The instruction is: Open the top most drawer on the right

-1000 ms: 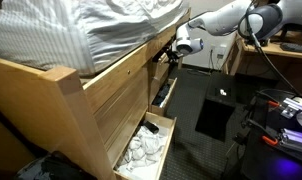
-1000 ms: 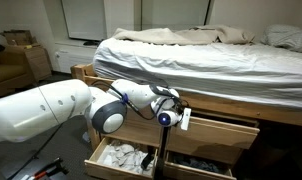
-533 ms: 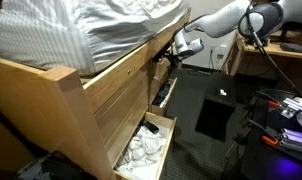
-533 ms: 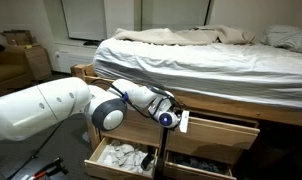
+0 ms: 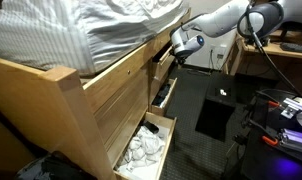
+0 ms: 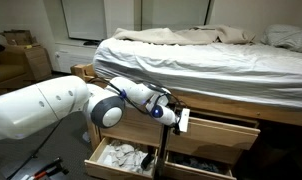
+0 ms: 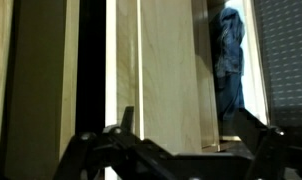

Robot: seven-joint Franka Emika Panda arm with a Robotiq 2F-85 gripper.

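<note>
Since the earlier frames the pincer (image 5: 175,47) had edged away from the bed frame, and in both exterior views it sat against the front of the top drawer (image 6: 223,131), at the end nearest the middle of the frame. That drawer lay in the upper row directly under the bed (image 6: 191,55) and stood only slightly out from the frame. In the wrist view the pincer (image 7: 186,150) had its jaws spread apart, with the pale wooden drawer front (image 7: 171,70) filling the space between them; whether the fingers (image 7: 124,138) touched the wood could not be told. The white arm (image 6: 41,105) reached across in front of the frame. Below, a lower drawer (image 5: 163,135) stood pulled out with white cloth (image 5: 143,148) inside, and blue cloth (image 7: 229,60) showed in the wrist view.
</note>
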